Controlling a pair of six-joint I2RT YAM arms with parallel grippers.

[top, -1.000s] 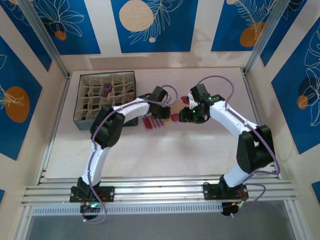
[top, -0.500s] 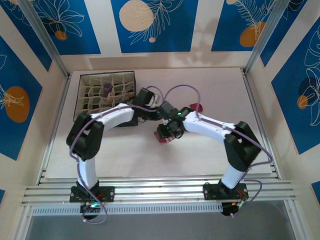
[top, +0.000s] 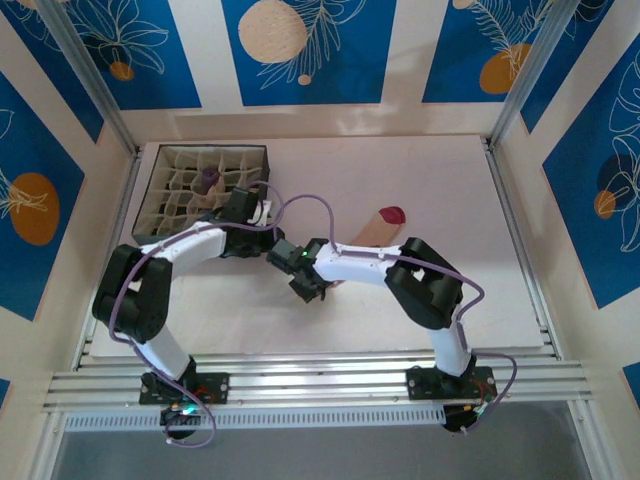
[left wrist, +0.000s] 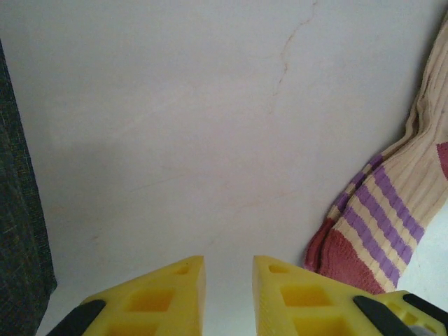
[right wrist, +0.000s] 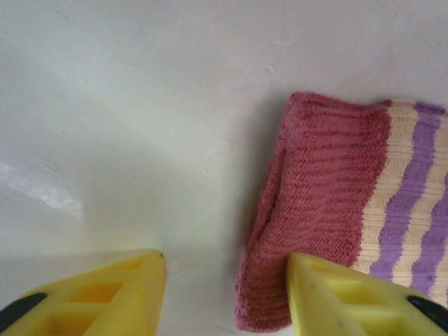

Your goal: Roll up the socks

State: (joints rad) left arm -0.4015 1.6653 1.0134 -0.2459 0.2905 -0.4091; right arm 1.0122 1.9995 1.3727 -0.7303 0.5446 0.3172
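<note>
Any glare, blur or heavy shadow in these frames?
Top external: even light, sharp, only soft shadows on the table. Left wrist: the striped sock is crisp, the left hand close and slightly soft. Right wrist: a glare streak on the table at left, a shadow along the sock's cuff, the right hand out of focus.

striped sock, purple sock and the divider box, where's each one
striped sock [right wrist: 318, 203]: right wrist view, on its dark-red ribbed cuff.
purple sock [top: 209, 180]: top external view, on the part showing in a compartment.
divider box [top: 215, 150]: top external view, on its far rim.
</note>
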